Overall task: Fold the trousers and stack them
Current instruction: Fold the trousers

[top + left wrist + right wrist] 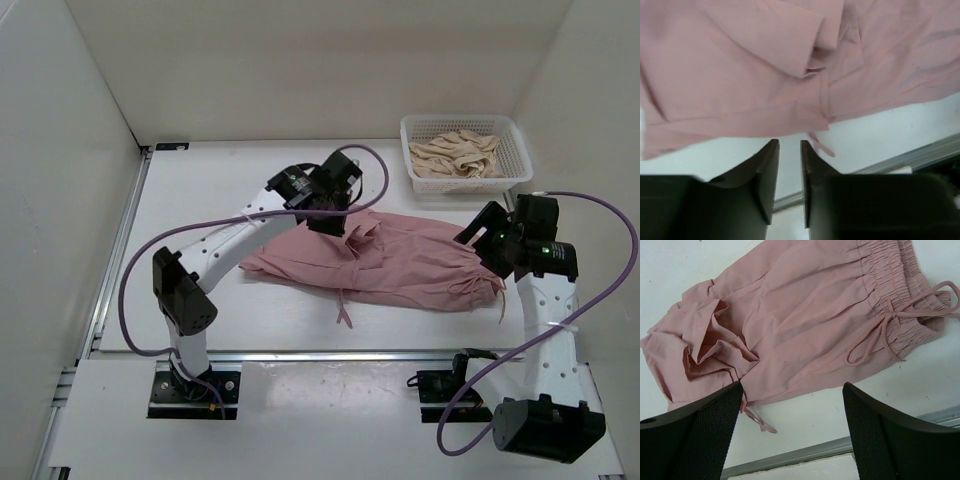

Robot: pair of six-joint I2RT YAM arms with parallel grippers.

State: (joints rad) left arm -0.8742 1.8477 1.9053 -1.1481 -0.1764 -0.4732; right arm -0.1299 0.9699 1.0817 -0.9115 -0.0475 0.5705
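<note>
Left end effector [790, 142]: fingers parted by a narrow gap, nothing between them, so released. It hangs over the far edge of the trousers [400, 260] about mid-length. In the wrist view a rumpled flap and the cloth's edge lie just beyond my fingertips. I cannot tell whether anything touches.

Right end effector [792, 385]: jaws wide and empty, raised over the right end of the garment. The gathered waistband and the drawstring [880, 335] sit just ahead of it.

The trousers lie lengthwise across the tabletop [220, 200], between my two arms, with a loose fold bunched near the middle.

My read of the step: between grasps, part-way through folding, nothing stacked yet.

The next move calls for a fresh pinch on an edge at each end, thin cloth only, clear of the cords. Then a carry-over that keeps the layers flat.

Far right stands a basket [515, 150] holding beige cloth, well apart from the trousers.
</note>
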